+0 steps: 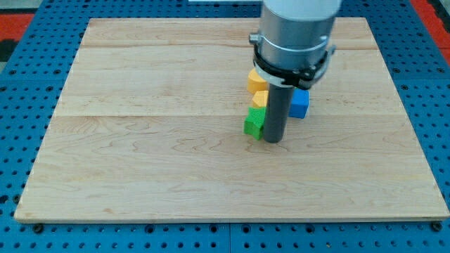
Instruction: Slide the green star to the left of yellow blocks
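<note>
A green block (254,122), its star shape partly hidden by the rod, sits near the board's middle. My tip (272,139) rests on the board touching the green block's right side. Two yellow blocks lie just above it toward the view's top: one (259,98) right above the green block, the other (256,79) further up, both partly hidden by the arm. The green block is below the yellow blocks, not to their left.
A blue block (299,103) lies right of the rod, beside the yellow blocks. The wooden board (140,140) lies on a blue perforated table (21,84). The grey arm body (292,35) hides part of the board's top middle.
</note>
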